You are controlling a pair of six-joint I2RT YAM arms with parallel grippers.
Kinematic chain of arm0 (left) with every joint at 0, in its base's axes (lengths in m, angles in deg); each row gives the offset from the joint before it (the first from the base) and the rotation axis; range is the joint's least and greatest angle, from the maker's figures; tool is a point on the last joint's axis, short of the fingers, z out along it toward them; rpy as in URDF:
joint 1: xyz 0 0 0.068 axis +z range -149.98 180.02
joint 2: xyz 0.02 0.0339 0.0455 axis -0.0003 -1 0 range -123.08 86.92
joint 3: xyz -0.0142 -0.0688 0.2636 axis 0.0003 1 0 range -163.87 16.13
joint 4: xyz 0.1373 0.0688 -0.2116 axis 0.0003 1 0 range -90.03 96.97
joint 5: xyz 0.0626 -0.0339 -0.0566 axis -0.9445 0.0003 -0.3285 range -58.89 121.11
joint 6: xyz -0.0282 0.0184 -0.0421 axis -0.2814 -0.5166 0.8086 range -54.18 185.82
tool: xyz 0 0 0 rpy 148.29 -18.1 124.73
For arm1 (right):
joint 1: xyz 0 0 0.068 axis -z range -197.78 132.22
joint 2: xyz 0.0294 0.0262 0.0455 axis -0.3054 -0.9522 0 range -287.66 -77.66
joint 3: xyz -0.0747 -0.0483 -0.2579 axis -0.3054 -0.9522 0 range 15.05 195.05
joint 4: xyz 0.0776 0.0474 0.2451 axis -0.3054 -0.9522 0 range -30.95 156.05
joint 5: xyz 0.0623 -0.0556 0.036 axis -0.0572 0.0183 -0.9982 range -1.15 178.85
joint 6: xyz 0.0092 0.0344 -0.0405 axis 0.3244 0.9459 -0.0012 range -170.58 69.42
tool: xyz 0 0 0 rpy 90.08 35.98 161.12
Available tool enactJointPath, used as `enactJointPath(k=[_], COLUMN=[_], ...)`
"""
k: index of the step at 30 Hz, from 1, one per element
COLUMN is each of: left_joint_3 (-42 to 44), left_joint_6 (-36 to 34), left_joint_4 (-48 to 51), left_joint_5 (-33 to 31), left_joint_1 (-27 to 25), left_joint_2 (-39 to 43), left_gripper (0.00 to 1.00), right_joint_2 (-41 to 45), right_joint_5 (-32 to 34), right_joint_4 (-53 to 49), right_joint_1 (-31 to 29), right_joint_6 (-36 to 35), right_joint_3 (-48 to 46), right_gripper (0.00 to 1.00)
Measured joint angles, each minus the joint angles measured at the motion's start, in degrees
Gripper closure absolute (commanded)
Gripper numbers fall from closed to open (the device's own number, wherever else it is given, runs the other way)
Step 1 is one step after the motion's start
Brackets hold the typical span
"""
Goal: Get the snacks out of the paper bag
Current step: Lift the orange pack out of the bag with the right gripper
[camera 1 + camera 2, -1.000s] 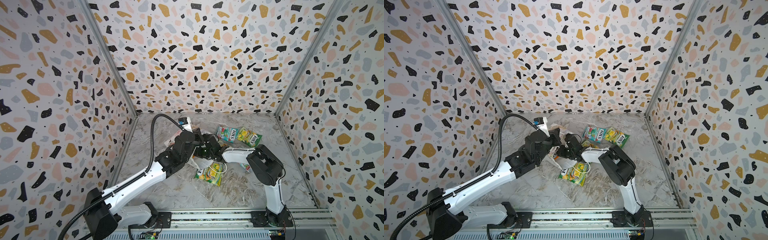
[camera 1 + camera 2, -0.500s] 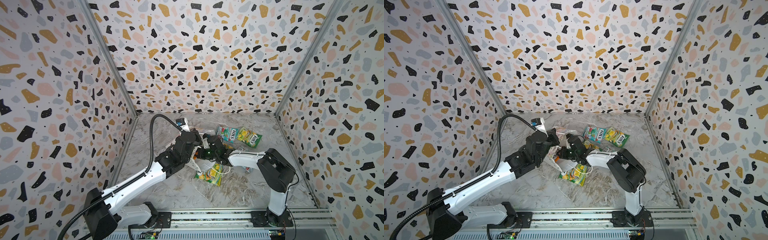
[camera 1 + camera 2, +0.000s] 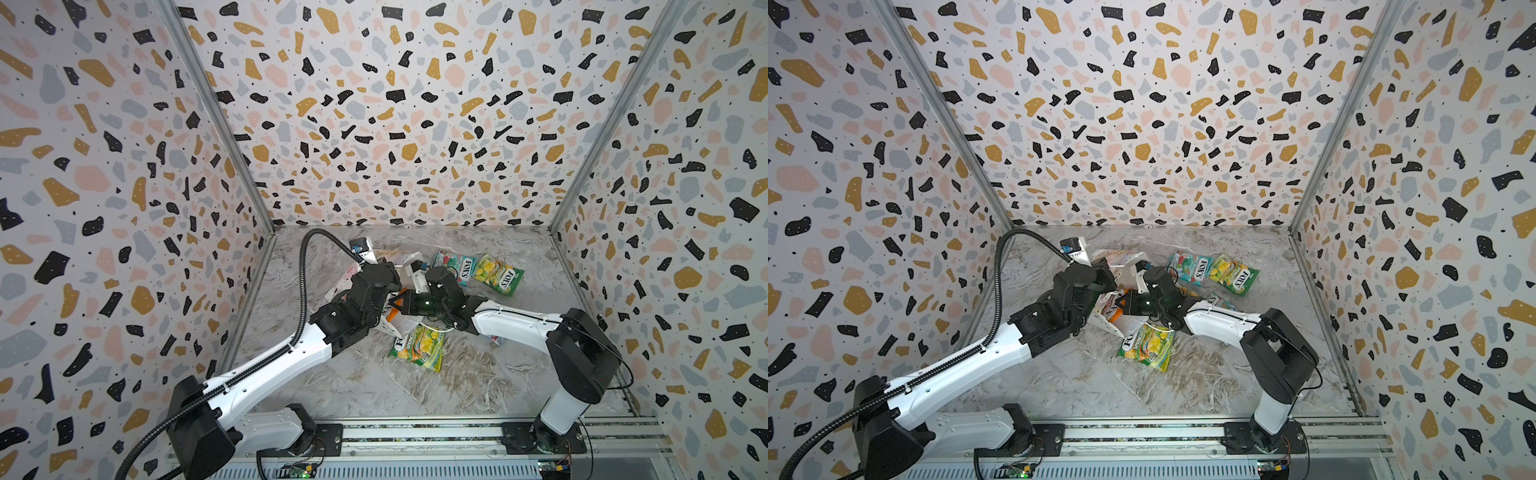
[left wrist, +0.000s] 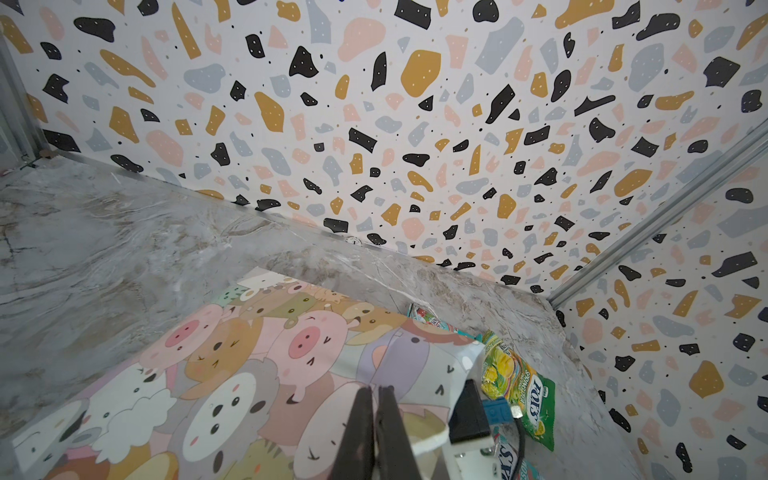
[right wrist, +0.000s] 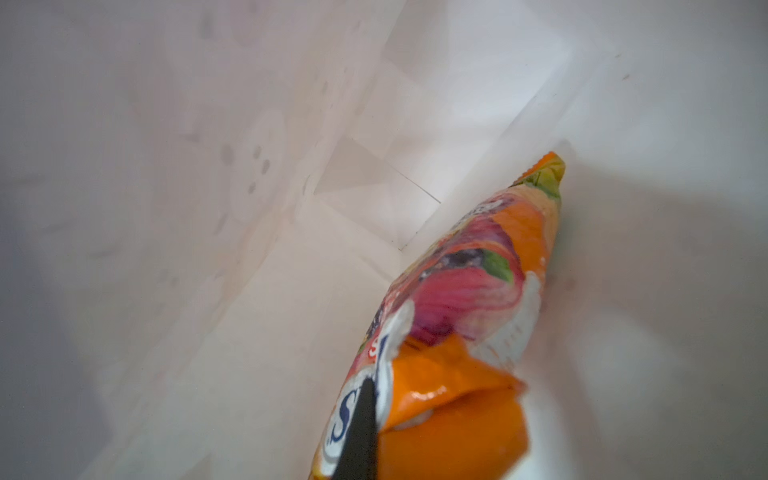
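Observation:
The paper bag (image 3: 401, 262) (image 3: 1122, 259) lies on its side mid-floor; its cartoon-animal outside (image 4: 257, 365) fills the lower part of the left wrist view. My left gripper (image 4: 376, 388) (image 3: 386, 293) is shut on the bag's upper wall. My right gripper (image 5: 374, 390) (image 3: 404, 306) is at the bag's mouth, shut on an orange snack packet (image 5: 478, 291) (image 3: 1113, 311) that is still partly inside the white interior (image 5: 249, 208). Outside lie a teal-red packet (image 3: 455, 266), a green-yellow one (image 3: 500, 276) and another green-yellow one (image 3: 419, 347).
A further packet (image 3: 1219, 301) peeks out from under the right forearm. The bag's white cord handle (image 3: 436, 329) lies across the front green-yellow packet. Patterned walls close in the marble floor (image 3: 457, 386) on three sides. The arms' rail (image 3: 415, 436) runs along the front.
The right arm's elbow has swung out to the right and its wrist has drawn back a little with the orange packet. The left arm and bag have hardly moved.

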Motion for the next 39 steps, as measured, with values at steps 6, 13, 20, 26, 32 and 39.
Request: enactJointPath(k=[6, 13, 20, 26, 32, 39], left_joint_3=[0.00, 0.00, 0.00, 0.00, 0.00, 0.00], left_joint_6=[0.00, -0.02, -0.24, -0.50, -0.76, -0.85], left_joint_4=[0.39, 0.42, 0.42, 0.50, 0.96, 1.60], left_joint_5=[-0.44, -0.59, -0.57, -0.52, -0.28, 0.15], left_joint_1=[0.00, 0.00, 0.00, 0.00, 0.00, 0.00], left_joint_2=[0.02, 0.02, 0.02, 0.02, 0.02, 0.02], left_gripper=[1.00, 1.00, 1.00, 1.00, 1.00, 1.00], right_joint_2=[5.40, 10.60, 15.13, 19.93, 24.92, 31.26], right_joint_5=[0.02, -0.48, -2.25, -3.56, -4.74, -7.56], right_joint_4=[-3.43, -7.17, -11.80, -17.29, -23.17, -30.40], right_joint_1=[0.00, 0.17, 1.14, 3.87, 8.72, 16.28], right_joint_6=[-2.21, -5.05, -8.33, -11.61, -14.40, -17.25], right_joint_3=[-0.02, -0.02, 0.02, 0.61, 1.29, 1.25], right_gripper=[1.00, 1.00, 1.00, 1.00, 1.00, 1.00])
